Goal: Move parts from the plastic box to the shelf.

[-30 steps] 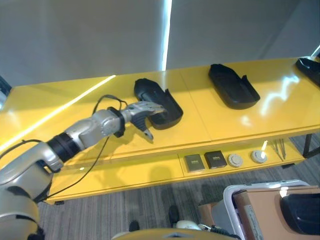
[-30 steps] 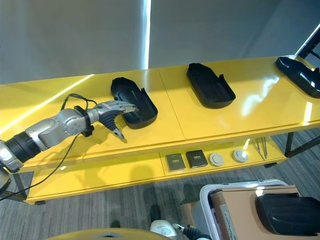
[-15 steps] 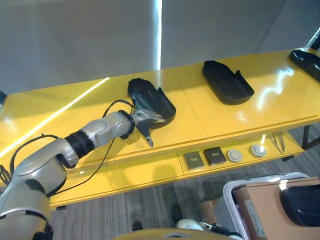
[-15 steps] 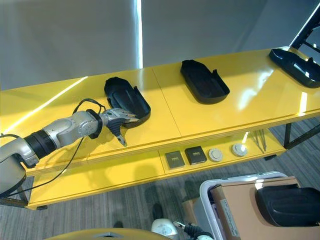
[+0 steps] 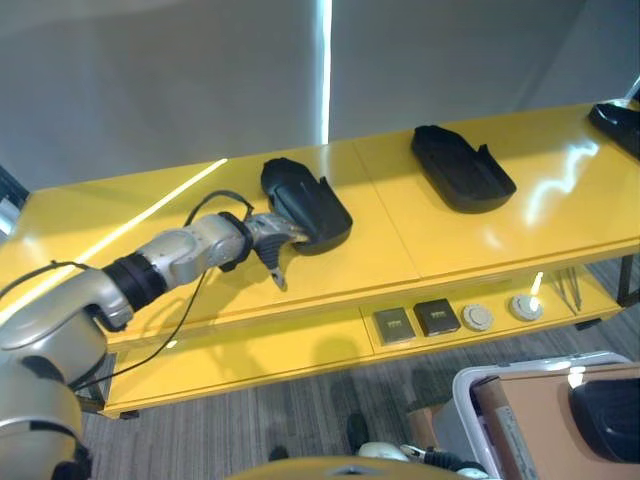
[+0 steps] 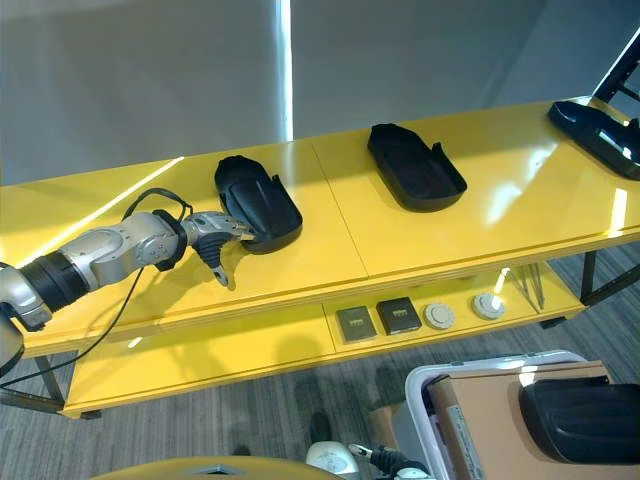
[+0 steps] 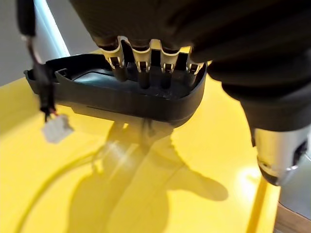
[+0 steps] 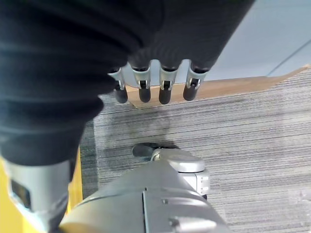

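The left hand [image 5: 272, 240] reaches over the top of the yellow shelf [image 5: 200, 270], and its fingers [image 7: 141, 73] are extended and held side by side, with the dark tips resting against the near rim of a black part [image 5: 305, 205]; the thumb points down toward the shelf surface, apart from the part. The fingers are not curled around anything. This black part is a shallow, elongated tray-like moulding and lies flat on the shelf top directly beyond the fingertips. A 2nd black part [image 5: 462, 168] of the same shape lies on the shelf well to the right of the fingers, and a 3rd black part [image 5: 618, 122] lies at the far right end of the shelf. On the lower tier of the shelf, below and to the right of the fingers, 2 dark square items [image 5: 412, 321] sit side by side, with 2 round white items [image 5: 500, 312] just beside them. The plastic box [image 6: 440, 400], white-rimmed, stands on the floor well below and to the right of the fingers and holds a brown cardboard piece [image 6: 490, 425] with 1 more black part [image 6: 585, 418] resting on it. The right hand [image 8: 155, 80] hangs over grey carpet [image 8: 252, 145], its fingers relaxed, side by side and holding nothing.
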Robot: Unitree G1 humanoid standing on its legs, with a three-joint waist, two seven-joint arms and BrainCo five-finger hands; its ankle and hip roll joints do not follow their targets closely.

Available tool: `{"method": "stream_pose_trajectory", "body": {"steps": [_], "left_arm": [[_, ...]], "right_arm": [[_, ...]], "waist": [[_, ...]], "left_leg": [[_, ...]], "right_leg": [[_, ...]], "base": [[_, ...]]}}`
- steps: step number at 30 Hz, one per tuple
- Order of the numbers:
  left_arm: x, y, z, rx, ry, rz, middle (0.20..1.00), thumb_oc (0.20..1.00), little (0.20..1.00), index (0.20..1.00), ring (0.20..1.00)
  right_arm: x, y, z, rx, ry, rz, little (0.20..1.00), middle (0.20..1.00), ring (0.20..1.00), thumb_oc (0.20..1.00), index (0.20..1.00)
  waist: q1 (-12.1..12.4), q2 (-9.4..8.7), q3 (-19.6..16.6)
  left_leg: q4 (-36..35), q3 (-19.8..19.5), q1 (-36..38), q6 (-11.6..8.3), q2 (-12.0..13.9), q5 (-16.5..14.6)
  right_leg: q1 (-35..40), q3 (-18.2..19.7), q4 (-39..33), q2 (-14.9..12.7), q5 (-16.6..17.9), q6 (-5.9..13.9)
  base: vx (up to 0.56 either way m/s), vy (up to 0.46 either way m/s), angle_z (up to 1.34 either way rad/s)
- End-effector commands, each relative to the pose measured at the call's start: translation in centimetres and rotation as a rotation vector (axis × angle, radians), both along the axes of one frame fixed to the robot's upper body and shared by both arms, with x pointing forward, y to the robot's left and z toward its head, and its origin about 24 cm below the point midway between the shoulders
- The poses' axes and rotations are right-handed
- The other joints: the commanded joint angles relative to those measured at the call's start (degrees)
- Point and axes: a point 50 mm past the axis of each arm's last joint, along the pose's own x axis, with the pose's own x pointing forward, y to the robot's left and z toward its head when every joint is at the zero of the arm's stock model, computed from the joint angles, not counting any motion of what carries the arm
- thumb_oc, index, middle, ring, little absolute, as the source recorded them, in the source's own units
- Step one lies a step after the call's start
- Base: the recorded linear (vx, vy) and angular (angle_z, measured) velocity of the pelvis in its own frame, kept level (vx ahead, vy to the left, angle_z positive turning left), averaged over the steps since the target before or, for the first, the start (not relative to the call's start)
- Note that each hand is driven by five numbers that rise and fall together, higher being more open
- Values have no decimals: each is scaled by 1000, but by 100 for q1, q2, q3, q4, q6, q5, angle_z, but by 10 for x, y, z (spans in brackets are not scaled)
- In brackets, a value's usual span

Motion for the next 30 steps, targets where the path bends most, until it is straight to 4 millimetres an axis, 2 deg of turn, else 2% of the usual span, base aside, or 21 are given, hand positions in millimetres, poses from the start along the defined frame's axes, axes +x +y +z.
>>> {"method": "stream_pose_trajectory", "body": {"steps": [1, 7, 9, 12, 13, 14, 21, 29, 30], "left_arm": [[20, 20, 47, 93, -147, 58, 1000, 1000, 1000, 1000, 1000], [13, 30, 24, 125, -84, 77, 1000, 1000, 1000, 1000, 1000], [11, 37, -1, 114, -33, 123, 1000, 1000, 1000, 1000, 1000], [11, 39, -7, 114, -20, 142, 1000, 1000, 1000, 1000, 1000], [10, 45, -21, 131, 6, 177, 1000, 1000, 1000, 1000, 1000], [10, 46, -24, 134, 12, 188, 1000, 1000, 1000, 1000, 1000], [9, 63, -18, 179, 5, 215, 1000, 1000, 1000, 1000, 1000], [1, 86, 1, 227, -9, 231, 1000, 1000, 1000, 1000, 1000], [0, 89, 10, 243, -27, 229, 1000, 1000, 1000, 1000, 1000]], "right_arm": [[-7, 17, -5, 56, 49, 47, 1000, 1000, 1000, 1000, 1000], [-3, 16, -4, 53, 41, 61, 1000, 1000, 1000, 1000, 1000], [2, 18, -4, 56, 21, 65, 1000, 1000, 1000, 1000, 1000], [3, 17, -3, 52, 21, 65, 1000, 1000, 1000, 1000, 1000], [5, 15, -3, 45, 17, 75, 1000, 1000, 1000, 1000, 1000], [6, 14, -2, 42, 17, 74, 1000, 1000, 1000, 1000, 1000], [1, 8, -2, 31, 40, 84, 1000, 1000, 1000, 1000, 1000], [-4, 11, -4, 47, 60, 99, 1000, 1000, 1000, 1000, 1000], [-5, 11, -4, 49, 63, 98, 1000, 1000, 1000, 1000, 1000]], "waist": [[0, -128, 62], [-5, -127, 96], [-28, -135, 145], [-39, -126, 159], [-64, -123, 223], [-67, -120, 239], [-42, -65, 270], [3, -53, 230], [21, -48, 221]], "left_leg": [[-50, -131, -279, -310, 435, -103], [-50, -123, -309, -299, 422, -62], [-50, -109, -332, -294, 424, -63], [-50, -103, -337, -291, 419, -66], [-50, -84, -369, -283, 420, -64], [-50, -79, -352, -284, 426, -117], [-50, -30, -385, -276, 428, -101], [-50, -25, -347, -286, 422, -110], [-50, -40, -325, -288, 423, -123]], "right_leg": [[557, -75, 22, -416, -798, 571], [515, -66, 22, -427, -747, 566], [477, -51, 22, -424, -742, 551], [464, -43, 22, -427, -737, 548], [416, -19, 22, -435, -718, 549], [423, -13, 22, -434, -757, 556], [373, 14, 22, -432, -733, 568], [429, -3, 22, -431, -758, 563], [450, -3, 22, -431, -769, 563]], "base": [[0, 0, 0], [-13, 1, 0], [-25, 4, 0], [-15, 11, -7], [-3, 11, -6], [-14, 13, -4], [-3, 4, -6], [12, -1, 0], [0, 0, 0]]}}
